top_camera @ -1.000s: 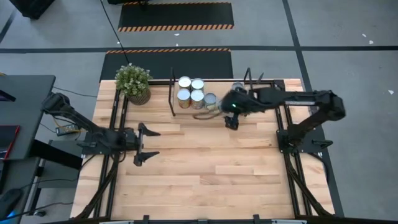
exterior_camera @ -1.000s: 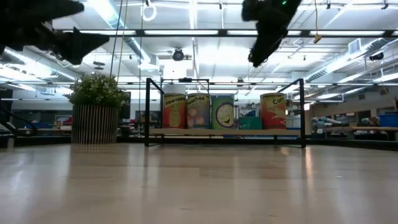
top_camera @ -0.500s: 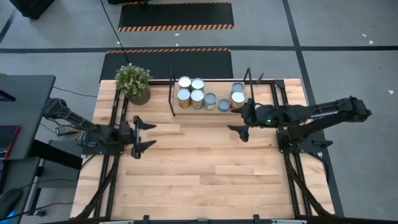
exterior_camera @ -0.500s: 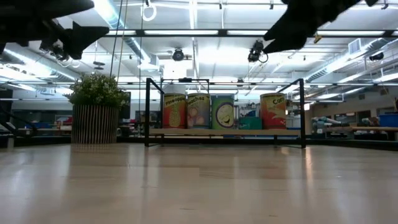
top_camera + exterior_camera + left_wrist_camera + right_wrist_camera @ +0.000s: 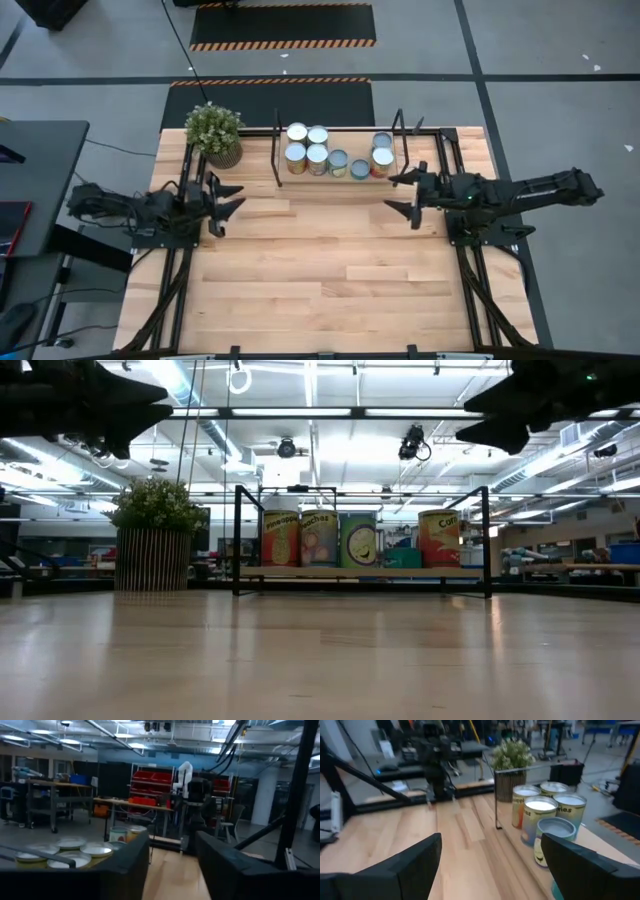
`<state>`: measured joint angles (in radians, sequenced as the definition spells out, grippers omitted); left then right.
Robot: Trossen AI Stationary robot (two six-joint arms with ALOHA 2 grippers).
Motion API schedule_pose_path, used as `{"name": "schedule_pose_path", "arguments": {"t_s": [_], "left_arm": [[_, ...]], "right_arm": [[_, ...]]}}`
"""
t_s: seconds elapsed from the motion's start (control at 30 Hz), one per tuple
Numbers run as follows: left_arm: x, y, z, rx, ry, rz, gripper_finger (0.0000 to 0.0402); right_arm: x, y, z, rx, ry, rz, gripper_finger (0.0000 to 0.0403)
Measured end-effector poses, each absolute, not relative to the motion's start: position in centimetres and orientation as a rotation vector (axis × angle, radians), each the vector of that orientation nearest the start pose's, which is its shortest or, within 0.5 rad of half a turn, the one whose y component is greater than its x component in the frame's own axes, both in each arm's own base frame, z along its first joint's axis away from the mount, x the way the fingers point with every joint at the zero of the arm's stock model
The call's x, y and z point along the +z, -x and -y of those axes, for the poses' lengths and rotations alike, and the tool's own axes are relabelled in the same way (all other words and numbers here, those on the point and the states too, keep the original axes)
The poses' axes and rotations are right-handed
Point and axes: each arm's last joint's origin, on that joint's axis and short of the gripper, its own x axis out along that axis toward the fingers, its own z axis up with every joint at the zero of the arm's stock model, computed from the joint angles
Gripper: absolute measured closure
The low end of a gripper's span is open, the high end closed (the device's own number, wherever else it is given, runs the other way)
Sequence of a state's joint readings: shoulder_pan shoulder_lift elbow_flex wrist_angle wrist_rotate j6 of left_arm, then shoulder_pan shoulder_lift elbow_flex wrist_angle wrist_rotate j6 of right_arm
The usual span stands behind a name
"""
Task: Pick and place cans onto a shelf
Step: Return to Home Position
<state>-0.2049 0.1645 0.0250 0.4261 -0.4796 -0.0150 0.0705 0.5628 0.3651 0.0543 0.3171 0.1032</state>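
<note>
**Worktop (image 5: 320, 270):** light wood planks, filling the middle and lower part of the overhead frame.

**Shelf (image 5: 350, 138):** upper centre of the overhead frame, at the worktop's far edge. It is a low wooden board between two thin black end frames.

**Cans (image 5: 317, 154):** all visible cans stand upright on the shelf, silver tops up.
- Four are packed together in two rows at the shelf's left end.
- Two more sit just to their right along the front.
- A pair stands at the right end.
- In the low view, a short teal can sits between the tall labelled cans.

**Left tool (image 5: 226, 204):** left middle of the overhead frame, over the worktop's left edge and pointing toward frame centre. Its fingers (image 5: 122, 867) are spread apart and hold nothing. It is well apart from the shelf, and the low view shows it high above the surface.

**Right tool (image 5: 400, 196):** right of centre in the overhead frame, just below the shelf's right end frame and pointing left. Its fingers (image 5: 405, 867) are spread wide and hold nothing, and it touches no can.

**Potted plant (image 5: 215, 132):** upper left of the worktop, just beside the shelf's left end.
</note>
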Motion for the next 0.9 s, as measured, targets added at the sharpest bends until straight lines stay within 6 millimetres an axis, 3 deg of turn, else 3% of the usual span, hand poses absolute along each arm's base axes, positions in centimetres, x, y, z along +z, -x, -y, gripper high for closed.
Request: {"name": "schedule_pose_path", "arguments": {"t_s": [0.4,0.73,0.9], "left_arm": [[19.8,-9.5,-0.9,0.368,0.076,0.289,0.0389],[19.7,-9.2,-2.3,0.410,0.092,0.300,0.0397],[19.8,-8.7,-2.7,0.479,0.105,0.327,0.0398]], "right_arm": [[22.5,-11.3,0.7,-0.289,-0.126,0.053,0.0055],[19.9,-10.1,1.0,-0.324,-0.202,0.211,0.0055],[19.6,-9.6,1.0,-0.325,-0.213,0.251,0.0055]]}}
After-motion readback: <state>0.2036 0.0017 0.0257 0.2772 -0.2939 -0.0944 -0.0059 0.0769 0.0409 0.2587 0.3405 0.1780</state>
